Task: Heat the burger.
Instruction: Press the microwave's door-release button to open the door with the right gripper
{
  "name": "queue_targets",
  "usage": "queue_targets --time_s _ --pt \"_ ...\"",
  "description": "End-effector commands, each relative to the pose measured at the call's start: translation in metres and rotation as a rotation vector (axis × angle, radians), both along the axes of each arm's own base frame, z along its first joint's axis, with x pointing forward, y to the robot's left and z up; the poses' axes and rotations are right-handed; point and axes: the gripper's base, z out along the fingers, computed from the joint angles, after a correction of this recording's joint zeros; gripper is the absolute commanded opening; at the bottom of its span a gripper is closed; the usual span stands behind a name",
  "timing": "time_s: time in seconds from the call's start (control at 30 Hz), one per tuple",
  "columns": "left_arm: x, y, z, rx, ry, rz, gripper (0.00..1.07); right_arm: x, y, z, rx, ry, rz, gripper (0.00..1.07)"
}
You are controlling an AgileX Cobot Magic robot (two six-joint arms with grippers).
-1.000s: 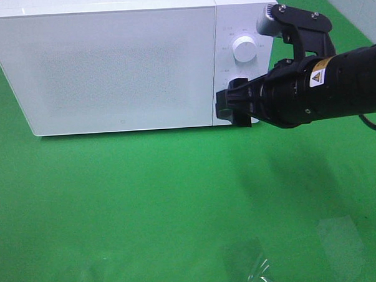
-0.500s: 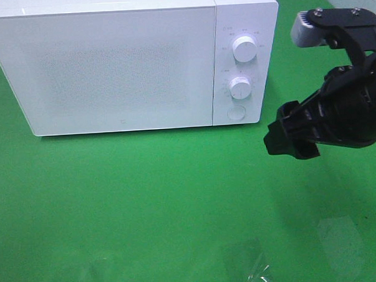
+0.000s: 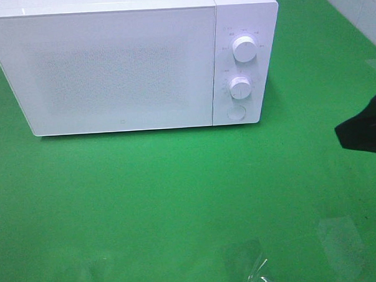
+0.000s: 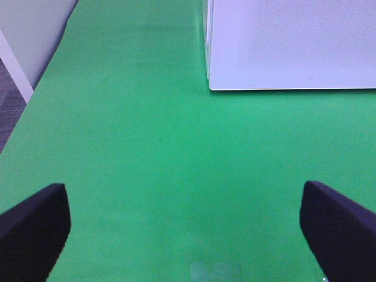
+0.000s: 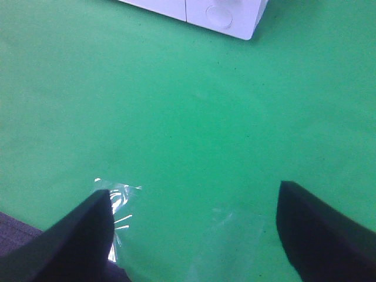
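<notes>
Seemingly hidden, burger touches neither left hand (image 4: 183,202) nor right hand (image 5: 195,200).

The microwave (image 3: 119,63) has a smooth, glossy white shell, its door finely speckled; the knobs (image 3: 244,48) look like white plastic. The tabletop (image 3: 147,199) wears a matt green, cloth-like cover with shiny clear film patches (image 3: 246,263)

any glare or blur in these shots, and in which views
Exterior high: clear film on the green table glints; the white microwave looks washed out. Left wrist: left gripper is soft, out of focus. Right wrist: film glints, right gripper blurred.
</notes>
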Motion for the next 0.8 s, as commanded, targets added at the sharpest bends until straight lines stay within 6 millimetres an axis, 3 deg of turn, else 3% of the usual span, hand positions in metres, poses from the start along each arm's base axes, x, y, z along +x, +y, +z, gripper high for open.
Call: queue_targets --time_s 0.03,0.2,0.27,0.53,0.8 --pt "-0.003 0.000 0.001 -0.007 -0.036 0.005 0.99 -0.016 -0.013 -0.004 -0.032 -0.011 0.000 0.74" --pt "-0.003 0.000 0.001 -0.007 -0.036 0.005 0.99 -0.026 -0.023 -0.009 -0.030 0.006 -0.047 0.74" --pt "-0.003 0.000 0.001 -0.007 -0.036 0.005 0.99 -0.036 -0.040 -0.012 -0.019 0.000 -0.149 0.74" --pt "-0.003 0.000 0.001 -0.007 -0.036 0.005 0.99 -0.062 -0.061 -0.018 -0.006 -0.017 -0.289 0.74" --pt "-0.003 0.000 0.001 -0.007 -0.036 0.005 0.99 -0.097 -0.075 -0.010 0.054 -0.200 -0.399 0.74"
